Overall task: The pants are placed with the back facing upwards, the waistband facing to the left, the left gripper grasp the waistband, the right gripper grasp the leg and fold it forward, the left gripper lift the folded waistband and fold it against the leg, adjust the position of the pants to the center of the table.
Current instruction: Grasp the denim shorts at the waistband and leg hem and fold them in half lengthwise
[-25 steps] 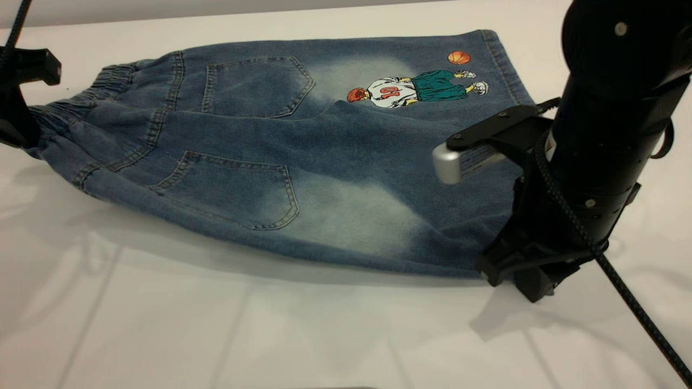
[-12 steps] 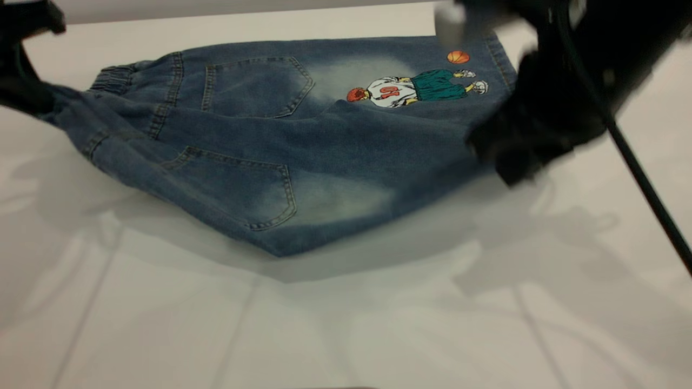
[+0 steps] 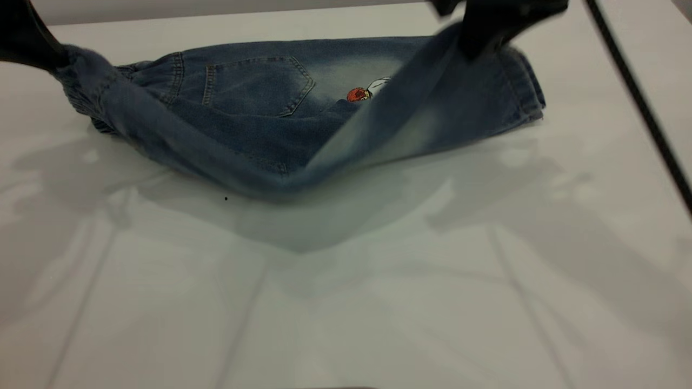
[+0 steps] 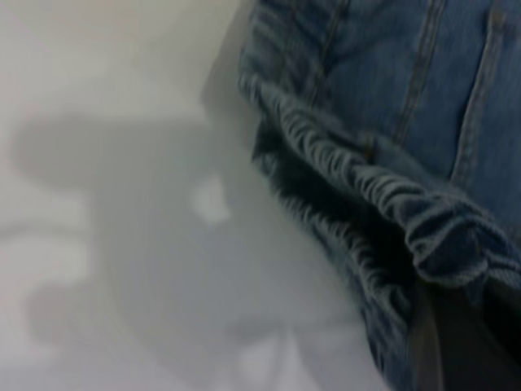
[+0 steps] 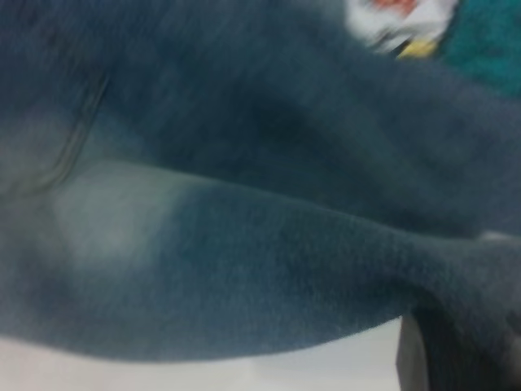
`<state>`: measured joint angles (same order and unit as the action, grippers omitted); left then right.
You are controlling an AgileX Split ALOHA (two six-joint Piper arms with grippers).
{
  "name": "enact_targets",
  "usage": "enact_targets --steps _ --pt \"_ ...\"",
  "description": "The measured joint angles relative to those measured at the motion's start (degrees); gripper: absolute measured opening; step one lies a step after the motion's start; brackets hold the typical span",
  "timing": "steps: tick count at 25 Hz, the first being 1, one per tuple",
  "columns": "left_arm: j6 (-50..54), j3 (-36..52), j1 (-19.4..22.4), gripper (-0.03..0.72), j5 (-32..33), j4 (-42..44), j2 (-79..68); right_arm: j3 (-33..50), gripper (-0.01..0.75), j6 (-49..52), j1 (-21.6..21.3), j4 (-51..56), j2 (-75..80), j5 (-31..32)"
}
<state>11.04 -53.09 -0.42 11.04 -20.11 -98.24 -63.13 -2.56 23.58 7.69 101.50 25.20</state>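
The pants (image 3: pixel 254 116) lie at the far side of the table (image 3: pixel 346 302), waistband to the left. At the far left my left gripper (image 3: pixel 51 54) is shut on the waistband (image 3: pixel 75 67) and holds it up; the gathered waistband (image 4: pixel 440 236) bunches at that gripper in the left wrist view. My right gripper (image 3: pixel 478 38), raised at the far right, is shut on the plain leg (image 3: pixel 427 116). That leg hangs draped over the printed leg. Only the cartoon's red head (image 3: pixel 357 95) and part of its white jersey show in the exterior view. In the right wrist view, the leg's pale patch (image 5: pixel 106 216) is at the left.
A thin black cable (image 3: pixel 640 102) runs diagonally down the right side from the right arm. A tiny dark speck (image 3: pixel 225 198) lies on the white tabletop just in front of the pants. Soft shadows of the arms fall across the near half of the table.
Both grippers have risen and moved toward the far side. They carry the near waistband corner and the plain leg up and over the printed leg, so most of the cartoon is now covered.
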Motion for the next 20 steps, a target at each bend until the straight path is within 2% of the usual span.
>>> enact_targets --steps 4,8,14,20 --pt "0.87 0.0 0.0 0.041 -3.78 -5.63 0.0 -1.87 0.025 0.0 -5.24 0.41 0.06 -1.13" --pt "1.11 0.0 0.0 0.041 -8.03 -12.54 0.0 -2.98 0.025 0.0 -8.72 0.84 1.5 -3.08" --pt "1.73 0.0 0.0 0.041 -13.22 -23.14 -0.13 -4.13 0.025 -0.12 -9.38 0.91 6.2 -7.49" --pt "4.91 0.0 -0.01 0.041 -18.2 -27.55 -4.08 -7.81 0.025 -0.12 -9.38 0.95 10.67 -10.77"
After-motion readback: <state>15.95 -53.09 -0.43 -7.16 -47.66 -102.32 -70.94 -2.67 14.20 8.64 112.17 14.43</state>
